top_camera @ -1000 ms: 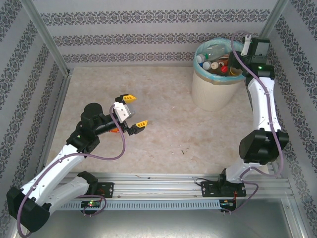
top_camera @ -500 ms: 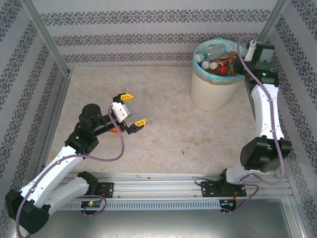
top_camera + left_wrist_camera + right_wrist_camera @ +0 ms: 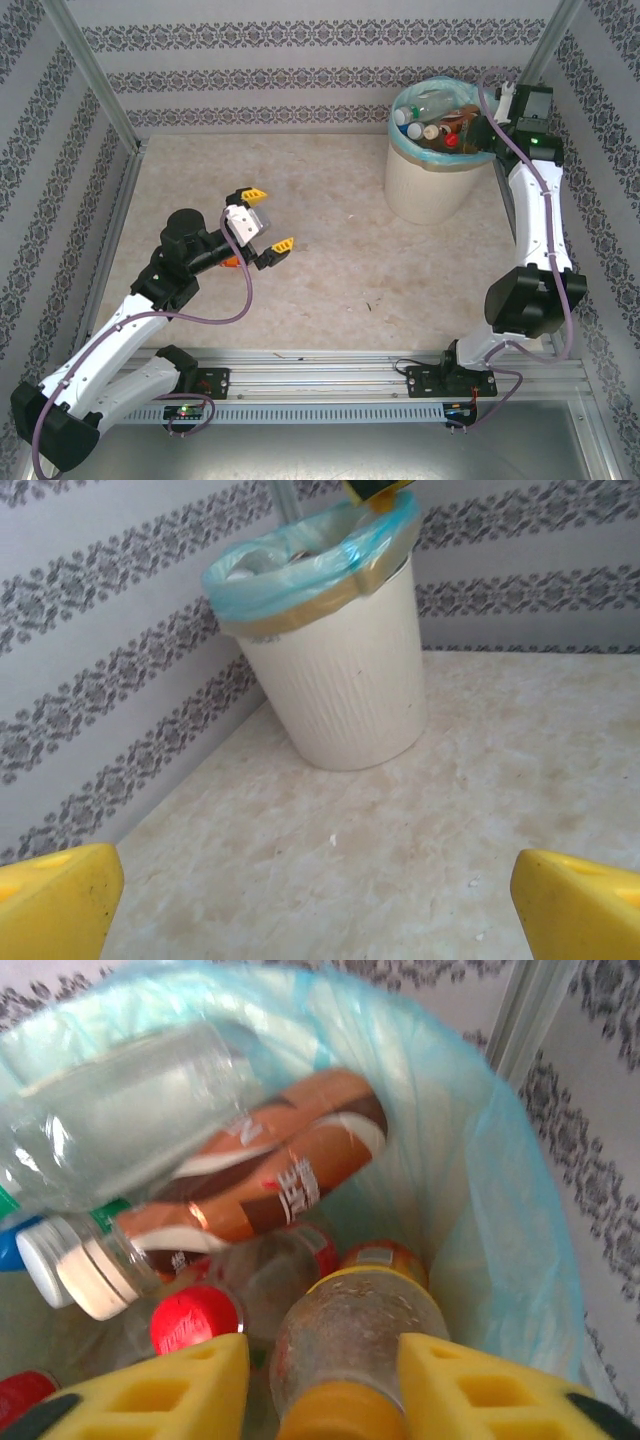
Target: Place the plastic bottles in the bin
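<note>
Over the round cream, blue-lined bin [image 3: 500, 1210], the right pincer [image 3: 325, 1365] straddles a clear, orange-capped plastic bottle [image 3: 360, 1310]; gripping or not, I cannot tell. Likely light, slick, crushable: clasp mid-body. The left pincer [image 3: 268, 220] gapes empty.

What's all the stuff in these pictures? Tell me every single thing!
bin: one, cream-white with a light blue liner, far right corner of the table.
plastic bottles: at least six, mostly clear, red and white caps, one with a brown label, all inside the bin but one on the table under the left arm.
orange-capped bottle: one, clear, in the bin.
table: one, beige marble look.
walls: grey-and-white patterned stripes, around the table.
left gripper: one, yellow tips, open, above the table's left half.
right gripper: one, yellow fingers either side of the orange-capped bottle, over the bin; grip unclear.
</note>
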Controlling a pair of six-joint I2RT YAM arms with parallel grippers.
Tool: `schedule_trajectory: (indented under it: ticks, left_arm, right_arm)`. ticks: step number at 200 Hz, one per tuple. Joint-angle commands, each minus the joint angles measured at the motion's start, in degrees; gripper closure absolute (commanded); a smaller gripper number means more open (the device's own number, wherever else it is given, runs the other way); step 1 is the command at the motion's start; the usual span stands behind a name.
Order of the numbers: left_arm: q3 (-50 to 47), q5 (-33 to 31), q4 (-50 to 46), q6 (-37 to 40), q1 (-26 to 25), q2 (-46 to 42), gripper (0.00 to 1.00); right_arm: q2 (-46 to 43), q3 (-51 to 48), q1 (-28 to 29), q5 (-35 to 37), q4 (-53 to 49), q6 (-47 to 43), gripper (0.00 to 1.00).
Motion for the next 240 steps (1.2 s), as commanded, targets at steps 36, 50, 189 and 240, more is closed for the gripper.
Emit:
schedule_trajectory:
  ticks: [36,50,189,240]
  left_arm:
    - [11.2,-20.3,-12.0,-5.9,-0.3,3.4,0.00]
    - [13.3,-24.4,-15.0,-9.1,0.3,4.9,0.00]
    - [13.7,-4.0,-31.2,-67.2,24.5,23.9,0.04]
    - [12.3,-7.8,-35.9,-78.8,24.5,29.1,0.00]
  right_arm:
    - [-8.8,3.9,3.4,0.5,0.9,1.5,0.33]
    - [-11.0,4.0,4.6,0.7,2.0,1.6,0.32]
    - [-27.4,-18.2,21.0,3.7,16.3,2.3,0.30]
    - [-29.3,-22.8,21.3,3.6,18.1,2.2,0.30]
